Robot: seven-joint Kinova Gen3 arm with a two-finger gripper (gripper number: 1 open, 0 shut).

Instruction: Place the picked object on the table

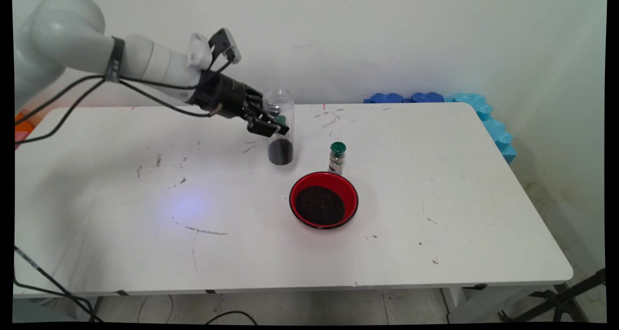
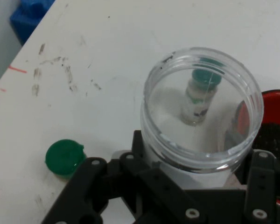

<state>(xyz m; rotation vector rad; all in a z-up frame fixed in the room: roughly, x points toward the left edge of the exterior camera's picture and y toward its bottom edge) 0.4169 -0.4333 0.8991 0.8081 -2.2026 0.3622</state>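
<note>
Clear plastic: the tall jar (image 1: 280, 127) is see-through, a straight cylinder with a wide open mouth and a ribbed neck, no lid on it.
Jar contents: a dark, near-black layer of grainy stuff sits in its lowest part; the rest looks bare and transparent.
Jar place: it is held upright above the white table (image 1: 435, 185), a little toward 12 o'clock from the table's middle.
Gripper: the black gripper (image 1: 269, 123) reaches in from 9 o'clock and sits at the jar's upper half, one finger on each side; in the hand view (image 2: 196, 186) the fingers flank the jar's wall. They look closed against it, holding the jar, which is off the table.
Seen through the jar: from the hand view the small bottle and the bowl's red edge show, bent by the plastic.
Small bottle: a little spice bottle (image 1: 337, 158) with a green cap stands just at 3 o'clock of the jar, apart from it.
Bowl: a red bowl (image 1: 349, 190) with a black rim, holding the same dark grains, lies at 5 o'clock of the jar, just beside the spice bottle.
Green lid: a round green lid (image 2: 64, 157) tops a second small bottle on the table near the gripper, visible in the hand view.
Foam: blue foam pieces (image 1: 488, 119) line the table's far right edge, well apart from the jar.
</note>
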